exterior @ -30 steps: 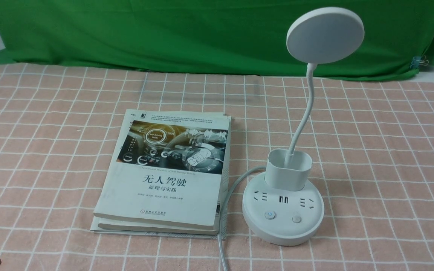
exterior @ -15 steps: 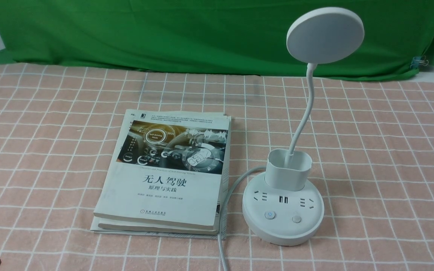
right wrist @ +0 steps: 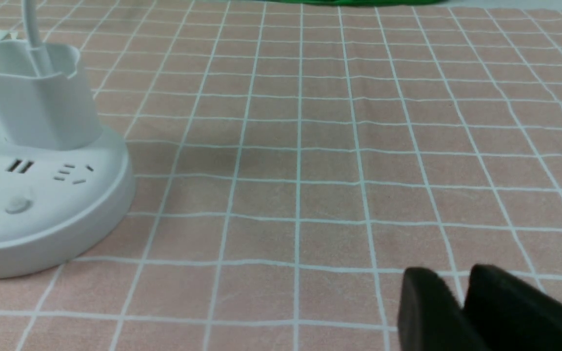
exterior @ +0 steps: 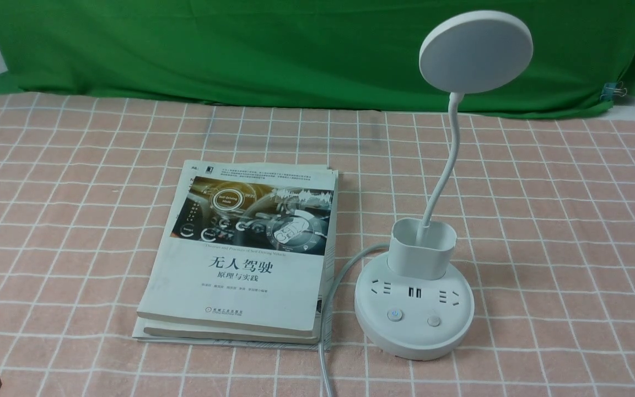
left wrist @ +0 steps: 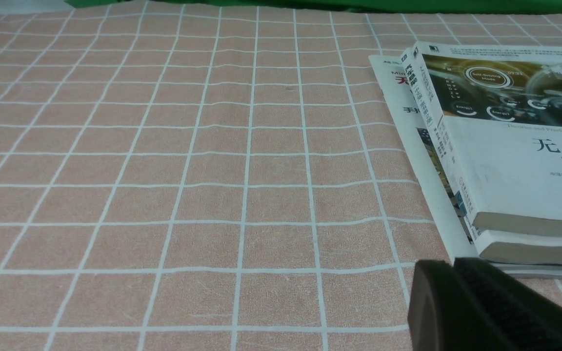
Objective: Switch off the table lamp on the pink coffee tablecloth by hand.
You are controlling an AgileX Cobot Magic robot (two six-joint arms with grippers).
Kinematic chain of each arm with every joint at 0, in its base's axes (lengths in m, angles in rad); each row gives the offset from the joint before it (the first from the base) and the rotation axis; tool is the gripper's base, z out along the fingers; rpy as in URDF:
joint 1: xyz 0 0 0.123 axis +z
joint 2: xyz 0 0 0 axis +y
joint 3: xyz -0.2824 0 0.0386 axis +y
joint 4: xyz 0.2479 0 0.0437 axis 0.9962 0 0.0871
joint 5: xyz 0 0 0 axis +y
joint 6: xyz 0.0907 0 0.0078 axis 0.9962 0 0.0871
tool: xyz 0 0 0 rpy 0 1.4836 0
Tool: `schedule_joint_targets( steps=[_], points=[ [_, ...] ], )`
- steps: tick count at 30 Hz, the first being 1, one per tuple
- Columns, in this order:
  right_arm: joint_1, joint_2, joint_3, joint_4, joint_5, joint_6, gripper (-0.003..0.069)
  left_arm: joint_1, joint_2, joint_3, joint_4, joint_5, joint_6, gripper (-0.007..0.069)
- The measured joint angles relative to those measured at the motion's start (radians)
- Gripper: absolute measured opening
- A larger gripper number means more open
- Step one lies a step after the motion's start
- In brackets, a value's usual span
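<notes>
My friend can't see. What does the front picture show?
A white table lamp with a round disc head stands on a pink tablecloth with thin white grid lines, its grey cable running forward. A stack of white paperback books lies left of it.

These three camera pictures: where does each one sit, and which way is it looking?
Front view: between the arms, looking forward over the pink tablecloth at the books and table lamp.
Left wrist view: low on the left arm, facing the books; the left gripper shows.
Right wrist view: low on the right arm, facing the lamp base; the right gripper shows.
All share the tablecloth.
</notes>
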Motion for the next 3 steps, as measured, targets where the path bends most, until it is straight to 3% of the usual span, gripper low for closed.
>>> schedule_joint_targets(
  steps=[3],
  points=[
    [0.000, 0.000, 0.000, 0.000, 0.000, 0.000, 0.0198, 0.000, 0.000, 0.000, 0.000, 0.000, 0.000, 0.0006]
  ],
)
